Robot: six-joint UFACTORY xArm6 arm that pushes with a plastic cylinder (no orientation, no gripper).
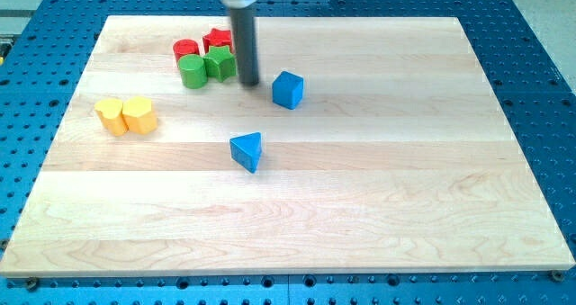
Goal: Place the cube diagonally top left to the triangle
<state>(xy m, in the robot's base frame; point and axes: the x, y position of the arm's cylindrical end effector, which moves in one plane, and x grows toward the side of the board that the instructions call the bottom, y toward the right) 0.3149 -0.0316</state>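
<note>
The arm carries no pincer at all, so there is no wide, narrow or holding state to report; it ends in a straight dark rod whose lower end, my tip (249, 83), rests on the pale wooden worktop (378, 206) in its upper middle part. The blue cube (288, 89) sits just beside the tip at about three o'clock from it, with a small gap of bare wood between them. The blue triangle (247, 150) lies below, near the worktop's centre, roughly at six o'clock from the tip and well apart from it; seen from the triangle, the cube stands at about one o'clock, that is, up and toward the view's right. At about nine o'clock from the tip, just beside the rod, a tight cluster of four blocks is packed together: a green block with notched edges (220, 64) nearest the rod, a green cylinder (191, 71) touching it on the view's left, a red block (217, 40) behind the notched one, its shape partly hidden by the rod, and a rounded red block (186, 48) behind the cylinder. Farther toward the view's left, at about eight o'clock from the tip, two yellow blocks touch side by side: a yellow block with lobed edges (110, 114) and a yellow faceted block (139, 113).
</note>
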